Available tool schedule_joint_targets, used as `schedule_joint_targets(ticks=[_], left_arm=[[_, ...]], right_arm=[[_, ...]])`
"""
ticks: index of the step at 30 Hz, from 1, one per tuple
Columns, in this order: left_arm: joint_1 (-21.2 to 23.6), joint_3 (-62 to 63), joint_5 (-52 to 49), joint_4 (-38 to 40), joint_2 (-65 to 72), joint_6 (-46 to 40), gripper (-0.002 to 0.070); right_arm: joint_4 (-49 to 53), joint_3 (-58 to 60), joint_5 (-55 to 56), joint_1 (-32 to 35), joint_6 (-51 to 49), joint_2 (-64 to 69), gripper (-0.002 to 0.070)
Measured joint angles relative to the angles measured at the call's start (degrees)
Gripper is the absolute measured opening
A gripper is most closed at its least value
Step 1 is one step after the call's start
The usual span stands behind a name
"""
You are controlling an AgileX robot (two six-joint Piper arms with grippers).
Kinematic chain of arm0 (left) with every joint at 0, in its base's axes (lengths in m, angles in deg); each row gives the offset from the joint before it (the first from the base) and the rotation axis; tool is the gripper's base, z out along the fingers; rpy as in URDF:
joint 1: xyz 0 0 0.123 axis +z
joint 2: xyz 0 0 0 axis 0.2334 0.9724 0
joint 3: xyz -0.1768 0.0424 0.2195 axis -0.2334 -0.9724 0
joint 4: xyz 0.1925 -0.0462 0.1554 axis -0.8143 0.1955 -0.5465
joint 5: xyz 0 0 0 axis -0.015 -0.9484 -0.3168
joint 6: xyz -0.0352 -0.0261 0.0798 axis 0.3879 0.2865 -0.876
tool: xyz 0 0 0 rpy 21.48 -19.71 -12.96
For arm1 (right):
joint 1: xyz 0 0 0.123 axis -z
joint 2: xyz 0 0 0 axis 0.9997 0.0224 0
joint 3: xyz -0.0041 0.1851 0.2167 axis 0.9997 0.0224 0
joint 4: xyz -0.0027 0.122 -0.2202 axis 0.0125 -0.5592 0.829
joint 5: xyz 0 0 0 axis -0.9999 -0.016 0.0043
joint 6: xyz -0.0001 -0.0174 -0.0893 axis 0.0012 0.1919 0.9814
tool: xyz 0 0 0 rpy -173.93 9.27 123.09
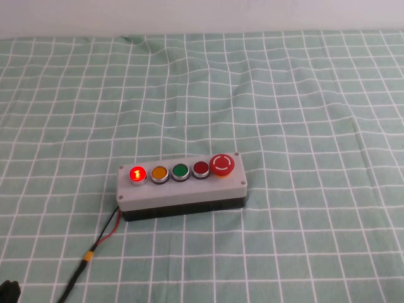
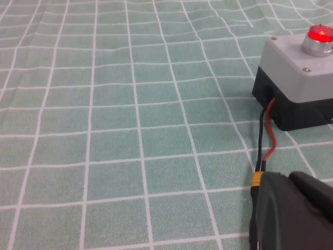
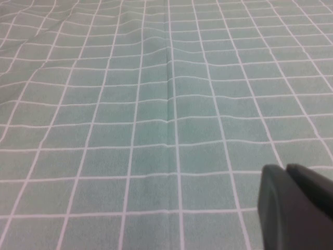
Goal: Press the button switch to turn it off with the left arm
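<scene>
The button switch [image 1: 137, 173] glows bright red at the left end of a row of five buttons on the grey box [image 1: 183, 189]. It also shows in the left wrist view [image 2: 320, 34], at the box's near corner. My left gripper [image 2: 287, 176] is shut and empty, held above the cloth at the front left corner, well away from the box and the cable's yellow connector [image 2: 256, 179]. In the high view only a black sliver of the left arm [image 1: 7, 291] shows, at the bottom left corner. My right gripper [image 3: 285, 169] is shut and empty over bare cloth, outside the high view.
Beside the lit button stand an orange button [image 1: 159, 173], a green one [image 1: 180, 171], a darker red one [image 1: 201, 168] and a large red mushroom button [image 1: 222, 165]. A red and black cable [image 1: 104, 235] runs from the box's left end toward the front edge. A green checked cloth [image 1: 284, 95] covers the table.
</scene>
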Motion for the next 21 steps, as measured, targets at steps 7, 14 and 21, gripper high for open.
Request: schedule_joint_targets(ticks=[7, 14, 21], left_arm=[[0.0, 0.0, 0.0, -0.1, 0.0, 0.0, -0.0002], [0.0, 0.0, 0.0, -0.1, 0.0, 0.0, -0.0002], [0.0, 0.0, 0.6, -0.1, 0.0, 0.0, -0.0002]], right_arm=[[0.0, 0.0, 0.0, 0.0, 0.0, 0.0, -0.0017], [0.0, 0.0, 0.0, 0.0, 0.0, 0.0, -0.0017], [0.0, 0.0, 0.0, 0.0, 0.0, 0.0, -0.0017]])
